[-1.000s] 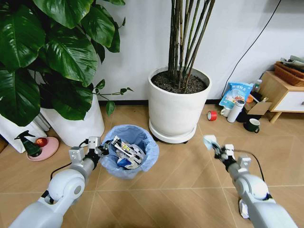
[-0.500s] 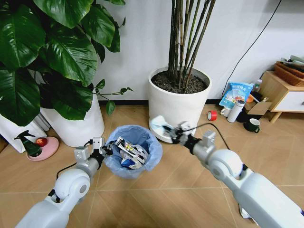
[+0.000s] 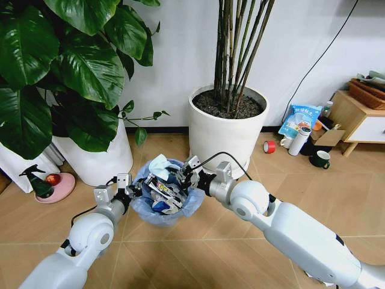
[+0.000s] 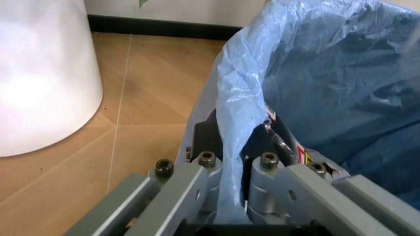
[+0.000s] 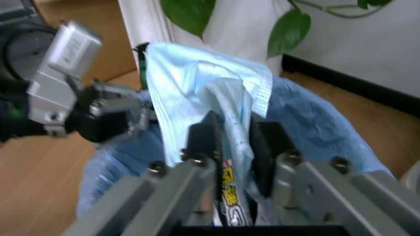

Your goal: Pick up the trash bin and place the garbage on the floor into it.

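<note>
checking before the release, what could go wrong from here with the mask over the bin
The right gripper is opening around the light-blue mask above the trash bin, near its rim; released here, the mask might drape over the edge. The left gripper pinches only the rim and thin bag liner, which could slip or tear.

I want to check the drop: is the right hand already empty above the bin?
No, the right hand is opening around a light-blue face mask above the bin.
</note>
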`<state>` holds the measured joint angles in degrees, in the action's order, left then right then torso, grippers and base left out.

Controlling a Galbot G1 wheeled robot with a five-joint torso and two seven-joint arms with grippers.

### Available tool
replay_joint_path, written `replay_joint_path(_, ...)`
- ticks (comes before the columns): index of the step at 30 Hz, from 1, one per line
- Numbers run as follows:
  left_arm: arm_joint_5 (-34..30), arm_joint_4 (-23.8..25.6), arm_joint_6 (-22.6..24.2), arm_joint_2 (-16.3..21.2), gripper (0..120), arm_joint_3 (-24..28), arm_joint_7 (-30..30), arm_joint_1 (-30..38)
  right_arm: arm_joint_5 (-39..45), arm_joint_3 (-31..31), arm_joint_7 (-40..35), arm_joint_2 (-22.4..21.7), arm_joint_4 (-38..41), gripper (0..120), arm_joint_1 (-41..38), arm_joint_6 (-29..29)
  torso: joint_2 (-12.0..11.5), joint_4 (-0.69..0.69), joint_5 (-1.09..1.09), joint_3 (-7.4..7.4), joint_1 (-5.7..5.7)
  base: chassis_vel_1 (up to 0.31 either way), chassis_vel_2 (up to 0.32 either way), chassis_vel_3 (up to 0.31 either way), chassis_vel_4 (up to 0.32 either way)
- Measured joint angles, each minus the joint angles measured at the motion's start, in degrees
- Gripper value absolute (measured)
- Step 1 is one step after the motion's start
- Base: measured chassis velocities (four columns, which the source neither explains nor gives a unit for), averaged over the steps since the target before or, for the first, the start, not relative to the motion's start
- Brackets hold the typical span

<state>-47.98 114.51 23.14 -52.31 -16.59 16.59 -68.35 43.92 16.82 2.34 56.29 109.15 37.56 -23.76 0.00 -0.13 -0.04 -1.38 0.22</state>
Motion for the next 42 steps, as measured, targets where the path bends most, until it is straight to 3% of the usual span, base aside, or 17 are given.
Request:
replay_joint_path(3, -0.20, 0.14, 0.00, 0.15, 0, -0.10, 0.02, 0.08, -0.20, 0.02, -0.28, 0.00, -0.32, 32, 0.39, -0.13, 0.00, 0.00, 0.00, 0.00, 0.00, 0.000, 0.000, 0.000, 0.000)
replay_joint_path(14, -0.22, 0.14, -0.12, 0.09, 0, -0.16, 0.00, 0.16, -0.45, 0.16, -0.66, 0.40, -0.51, 66, 0.60, 0.12, 0.00, 0.00, 0.00, 0.01, 0.00, 0.000, 0.000, 0.000, 0.000)
replay_joint_path(17, -0.22, 0.27, -0.15, 0.20, 0, -0.36, -0.07, -0.02, -0.48, 0.28, -0.86, 0.67, -0.67, 84, 0.00, 0.42, 0.00, 0.00, 0.00, 0.01, 0.00, 0.000, 0.000, 0.000, 0.000)
replay_joint_path(23, -0.22, 0.28, -0.20, 0.29, 0, -0.58, -0.09, -0.10, 0.11, -1.66, -4.32, 1.45, -0.11, 98, -0.04, 0.81, 0.00, 0.01, 0.00, 0.00, 0.00, 0.000, 0.000, 0.000, 0.000)
replay_joint_path(29, -0.21, 0.32, -0.20, 0.38, 0, -0.87, -0.16, -0.35, 0.58, -8.37, -9.27, -0.08, 2.04, 100, 3.62, 0.70, 0.00, 0.01, 0.00, 0.01, 0.00, 0.000, 0.000, 0.000, 0.000)
replay_joint_path(35, 0.18, 1.05, -0.38, 0.41, 0, -2.44, -0.33, -1.93, -0.06, -15.59, -12.61, -4.02, 4.21, 100, 12.18, 1.99, 0.00, 0.00, 0.01, 0.01, 0.00, 0.000, 0.000, 0.000, 0.000)
replay_joint_path(39, 0.25, 1.14, -0.44, 0.28, 0, -2.53, -0.27, -1.65, -3.74, -22.89, -10.40, -5.17, 3.59, 100, 19.28, 3.22, 0.00, 0.02, 0.00, 0.01, -0.01, 0.000, 0.000, 0.000, 0.000)
replay_joint_path(42, 0.01, 1.21, -0.38, 0.45, 0, -2.42, -0.35, -1.41, -5.92, -32.75, -8.54, -4.53, 3.41, 100, 28.05, 3.35, 0.00, -0.01, 0.02, 0.01, -0.01, 0.000, 0.000, 0.000, 0.000)
